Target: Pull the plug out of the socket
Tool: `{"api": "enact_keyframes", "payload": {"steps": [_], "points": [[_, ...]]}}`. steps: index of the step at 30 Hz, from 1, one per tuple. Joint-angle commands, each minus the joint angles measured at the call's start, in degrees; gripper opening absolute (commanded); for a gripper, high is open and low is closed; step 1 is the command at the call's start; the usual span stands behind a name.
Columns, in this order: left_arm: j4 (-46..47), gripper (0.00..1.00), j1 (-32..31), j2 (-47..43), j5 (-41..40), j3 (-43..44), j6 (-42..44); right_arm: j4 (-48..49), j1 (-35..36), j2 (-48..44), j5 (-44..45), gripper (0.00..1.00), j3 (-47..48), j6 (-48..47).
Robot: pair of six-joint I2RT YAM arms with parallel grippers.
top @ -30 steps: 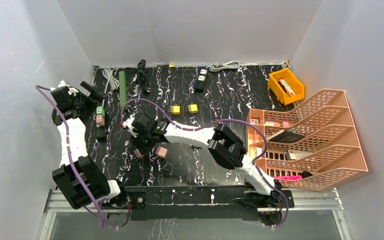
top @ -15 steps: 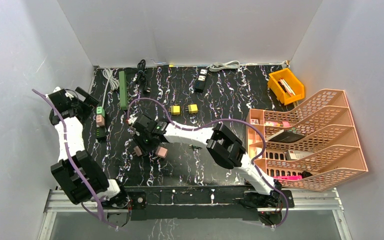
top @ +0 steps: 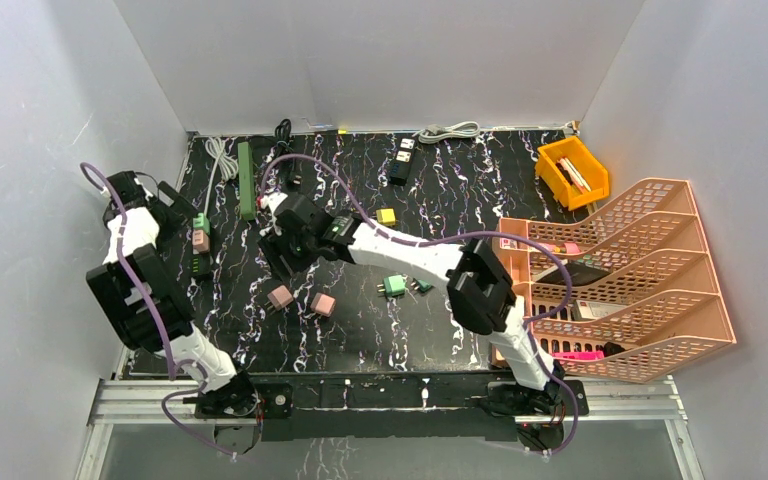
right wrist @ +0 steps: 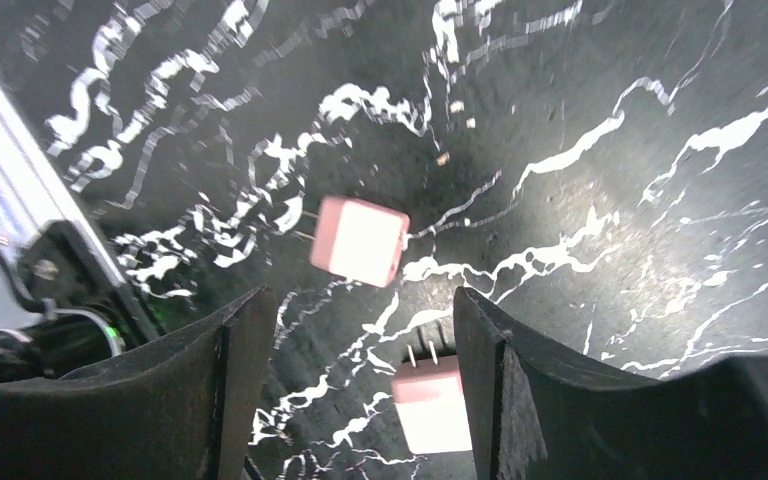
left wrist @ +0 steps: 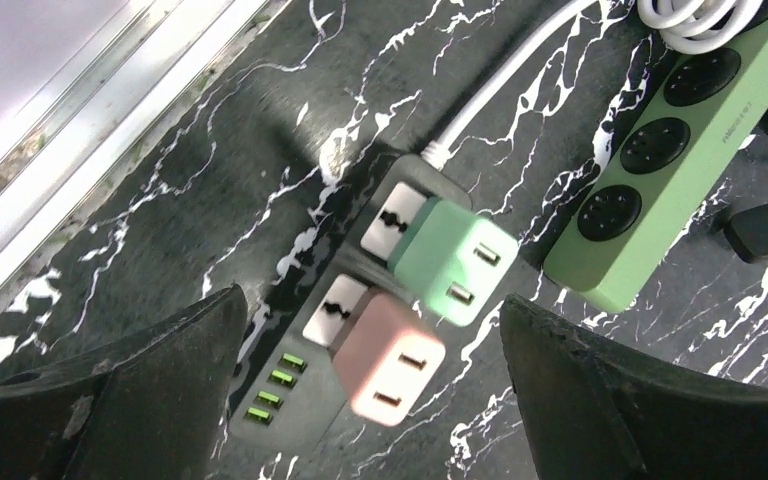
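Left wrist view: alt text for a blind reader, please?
A green plug and a pink plug sit in a black strip, framed by the open left gripper. A green strip lies to their right.

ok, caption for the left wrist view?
Open left claw hovers over a black power strip with a green plug and a pink plug seated.

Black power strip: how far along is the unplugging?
Done: two pink plugs lie loose on the table. In hand: nothing; right gripper open over them, left gripper open over the black power strip. Left: green plug and pink plug seated in it.
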Motion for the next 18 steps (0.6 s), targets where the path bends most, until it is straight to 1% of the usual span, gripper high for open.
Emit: {"api": "enact_keyframes", "payload": {"steps": [1,4,7,10,13,16,18], "points": [[-1.62,0.96,-1.8,4.2,1.64,5.79,2.92,5.94,-0.97,-6.13,-0.61,0.76,0.08,0.08],[-2.56,0.96,-3.08,7.86,3.35,7.83,3.5,5.68,-1.14,-5.16,-4.35,0.78,0.23,-1.84],[-2.57,0.96,-5.27,10.95,6.38,8.34,3.33,3.36,-1.11,-2.68,-5.53,0.79,2.38,-3.92],[-4.05,0.96,-7.83,14.78,4.93,9.56,5.42,3.02,-1.14,-1.55,-4.42,0.8,2.13,-5.68],[-5.02,0.95,-8.13,16.47,3.7,9.46,5.87,3.29,-1.12,-1.78,-2.95,0.8,0.78,-6.9],[-5.19,0.91,-8.16,16.22,2.25,8.48,6.11,5.16,-1.25,-2.84,-2.59,0.8,-1.65,-7.24],[-5.19,0.85,-8.22,16.07,2.51,7.78,5.84,6.14,-1.26,-3.27,-3.09,0.8,-2.68,-7.24]]}}
